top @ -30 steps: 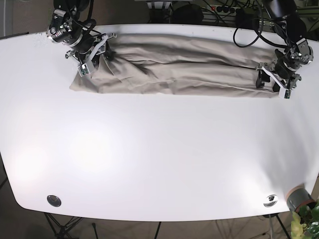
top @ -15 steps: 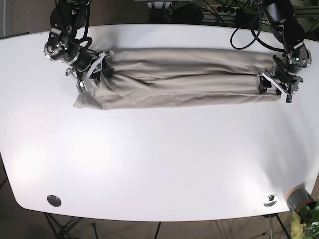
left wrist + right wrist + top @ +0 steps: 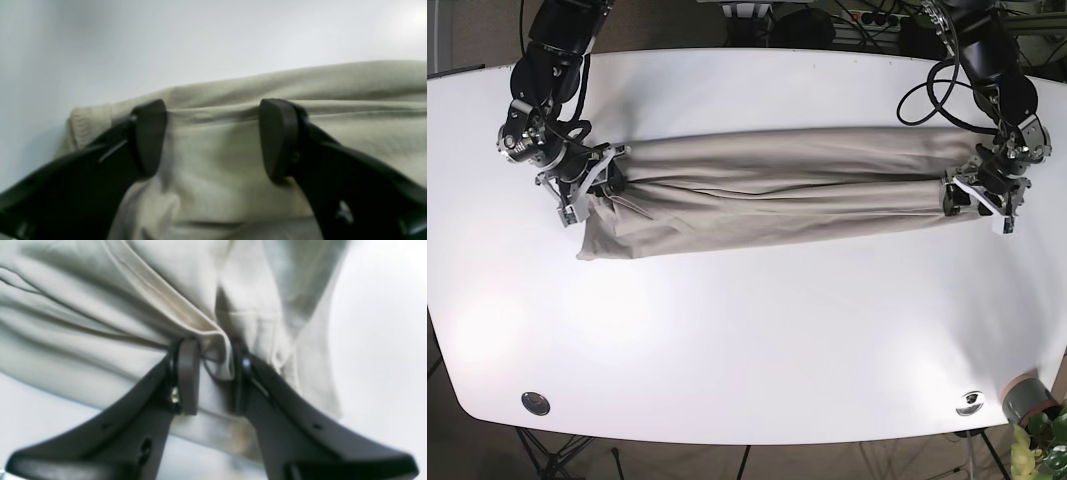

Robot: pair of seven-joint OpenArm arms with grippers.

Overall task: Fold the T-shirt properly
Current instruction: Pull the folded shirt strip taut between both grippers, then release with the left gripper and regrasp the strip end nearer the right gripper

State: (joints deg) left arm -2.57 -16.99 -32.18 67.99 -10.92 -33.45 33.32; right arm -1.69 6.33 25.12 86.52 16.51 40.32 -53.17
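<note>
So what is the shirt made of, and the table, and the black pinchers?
The T-shirt looks like soft beige knit cloth, probably cotton: it wrinkles and has a ribbed hem. The table seems smooth white laminate or plastic, with soft glare. The left end effector fingers look like matte black plastic, perhaps rubber-padded.

Right wrist view blurring the black right gripper (image 3: 213, 376); its fingertips are burying in beige cotton T-shirt (image 3: 100, 306) folds, contact unclear.

Table (image 3: 747, 340): white, rounded corners, spans most of the base view.
Round fittings: one near left (image 3: 535, 403), one near right (image 3: 970, 402).
Plant (image 3: 1045, 445): green leaves, near right corner.
Cables (image 3: 867, 17): far edge.
</note>
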